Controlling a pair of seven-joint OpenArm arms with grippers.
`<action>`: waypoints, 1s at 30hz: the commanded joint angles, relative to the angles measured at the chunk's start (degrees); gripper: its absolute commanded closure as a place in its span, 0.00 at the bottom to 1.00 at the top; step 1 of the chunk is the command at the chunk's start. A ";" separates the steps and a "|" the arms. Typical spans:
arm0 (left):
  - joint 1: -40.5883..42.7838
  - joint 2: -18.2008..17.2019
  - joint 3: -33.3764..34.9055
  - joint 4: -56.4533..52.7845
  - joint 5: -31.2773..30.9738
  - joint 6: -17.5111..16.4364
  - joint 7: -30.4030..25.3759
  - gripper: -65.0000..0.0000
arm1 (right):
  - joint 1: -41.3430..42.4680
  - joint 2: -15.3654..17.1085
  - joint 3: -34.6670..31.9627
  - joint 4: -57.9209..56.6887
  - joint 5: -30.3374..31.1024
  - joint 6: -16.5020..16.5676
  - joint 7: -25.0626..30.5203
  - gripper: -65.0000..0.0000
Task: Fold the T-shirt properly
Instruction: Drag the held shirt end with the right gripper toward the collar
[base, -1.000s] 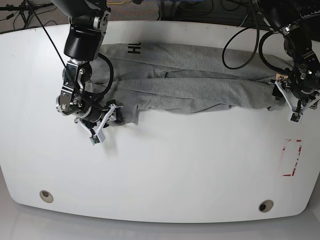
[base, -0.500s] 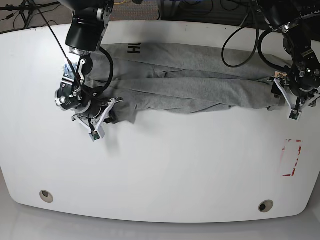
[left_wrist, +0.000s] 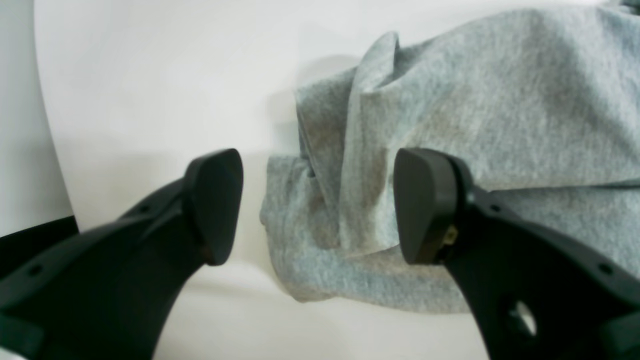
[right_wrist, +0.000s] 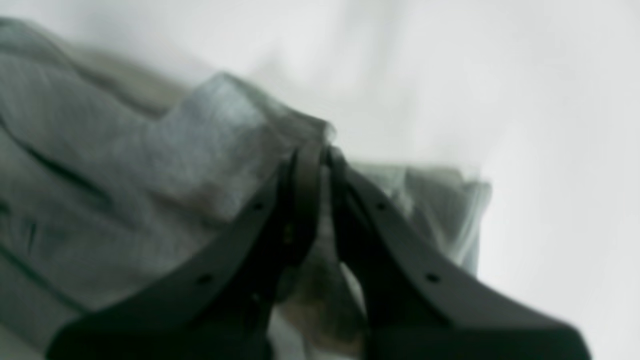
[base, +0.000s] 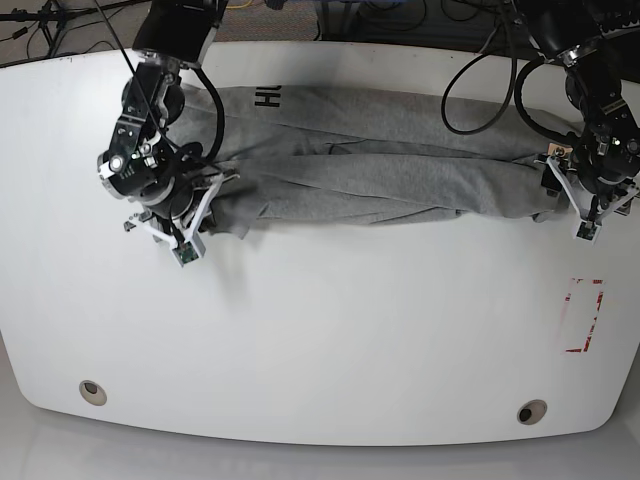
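Note:
The grey T-shirt lies bunched in a long band across the far half of the white table, its black lettering at the back left. My right gripper is at the shirt's left end. In the right wrist view this gripper is shut on a fold of the grey T-shirt. My left gripper is at the shirt's right end. In the left wrist view the left gripper stands open, its fingers either side of a folded corner of the T-shirt.
A red-outlined rectangle is marked near the table's right edge. Two round holes sit near the front edge. Black cables loop over the back right of the table.
My right gripper has closed on the shirt's left end and moved up, lifting that end with it. The left arm has hardly moved.

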 joint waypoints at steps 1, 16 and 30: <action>-0.69 -0.76 -0.16 0.80 -0.10 0.12 -0.44 0.33 | -2.60 0.28 0.02 5.89 0.71 -0.07 -0.80 0.96; -1.13 -1.02 -0.07 -6.06 -0.10 0.12 -0.53 0.33 | -14.20 0.20 0.11 10.90 11.34 -0.07 -5.20 0.96; -0.60 -2.95 -0.25 -6.77 -0.01 0.12 -3.17 0.32 | -21.58 9.51 0.02 10.81 28.22 -0.07 -5.20 0.51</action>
